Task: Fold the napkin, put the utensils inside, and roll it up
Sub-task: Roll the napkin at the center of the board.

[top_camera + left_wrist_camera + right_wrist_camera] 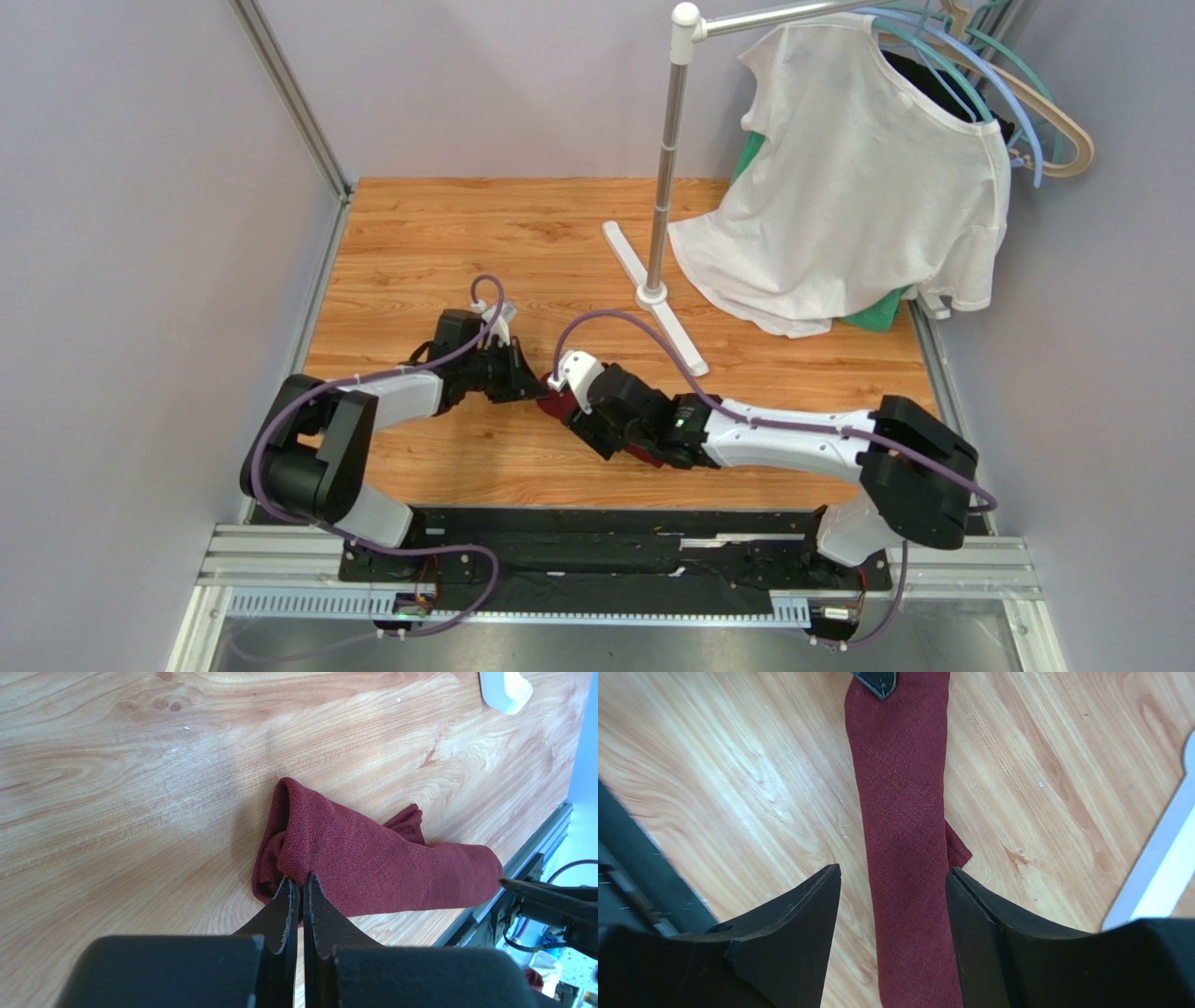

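The dark maroon napkin (pixel 365 857) lies rolled into a long narrow bundle on the wood table, between the two grippers (pixel 558 408). My left gripper (pixel 302 880) is shut, its tips pinching one end of the napkin. My right gripper (pixel 892 875) is open, its fingers either side of the roll (pixel 903 812) without touching it. The left gripper's tips also show at the far end of the roll in the right wrist view (pixel 875 682). No utensils are in view.
A garment stand (pixel 666 168) with a white base (pixel 652 294) rises at the back. A white T-shirt (pixel 856 182) hangs from it on hangers (pixel 1038 112) at the back right. A metal rail (pixel 617 560) runs along the near edge.
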Tool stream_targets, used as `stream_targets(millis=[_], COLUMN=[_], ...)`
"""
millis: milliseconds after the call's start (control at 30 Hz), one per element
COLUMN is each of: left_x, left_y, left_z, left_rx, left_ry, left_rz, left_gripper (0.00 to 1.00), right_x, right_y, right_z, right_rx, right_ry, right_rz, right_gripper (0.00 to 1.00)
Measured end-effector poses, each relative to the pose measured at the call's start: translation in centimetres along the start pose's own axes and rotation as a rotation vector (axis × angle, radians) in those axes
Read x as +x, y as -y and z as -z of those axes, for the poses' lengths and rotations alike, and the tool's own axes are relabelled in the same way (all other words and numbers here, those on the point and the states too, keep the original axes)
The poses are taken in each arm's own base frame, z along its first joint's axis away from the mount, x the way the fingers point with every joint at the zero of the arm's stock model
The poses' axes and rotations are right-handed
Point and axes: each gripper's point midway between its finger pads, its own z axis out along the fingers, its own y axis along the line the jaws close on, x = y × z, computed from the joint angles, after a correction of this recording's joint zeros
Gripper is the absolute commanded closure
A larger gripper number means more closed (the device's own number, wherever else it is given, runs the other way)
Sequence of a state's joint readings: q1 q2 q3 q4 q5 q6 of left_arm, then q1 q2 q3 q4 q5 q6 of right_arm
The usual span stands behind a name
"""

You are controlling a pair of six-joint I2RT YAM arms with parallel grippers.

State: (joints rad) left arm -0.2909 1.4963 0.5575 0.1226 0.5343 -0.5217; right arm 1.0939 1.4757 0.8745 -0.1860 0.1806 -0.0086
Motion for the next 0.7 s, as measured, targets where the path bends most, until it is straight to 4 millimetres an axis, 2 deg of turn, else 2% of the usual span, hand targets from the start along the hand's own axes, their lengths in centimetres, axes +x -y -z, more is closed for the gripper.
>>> stream_targets(millis=[233, 700], left_x=[0.1, 0.2], left_y=[0.0, 0.0], left_z=[-0.1, -0.1], left_rx=[0.000, -0.001], left_ry=[-0.014, -0.019], left_rz=[0.015, 0.022], left_gripper=[1.00, 1.00], right_x=[2.8, 4.3], right_y=[-0.4, 0.6], right_z=[-1.8, -2.9], right_rx=[0.111, 0.195], right_ry=[-0.087, -0.115], right_rz=[0.173, 0.235], right_gripper=[0.39, 0.42])
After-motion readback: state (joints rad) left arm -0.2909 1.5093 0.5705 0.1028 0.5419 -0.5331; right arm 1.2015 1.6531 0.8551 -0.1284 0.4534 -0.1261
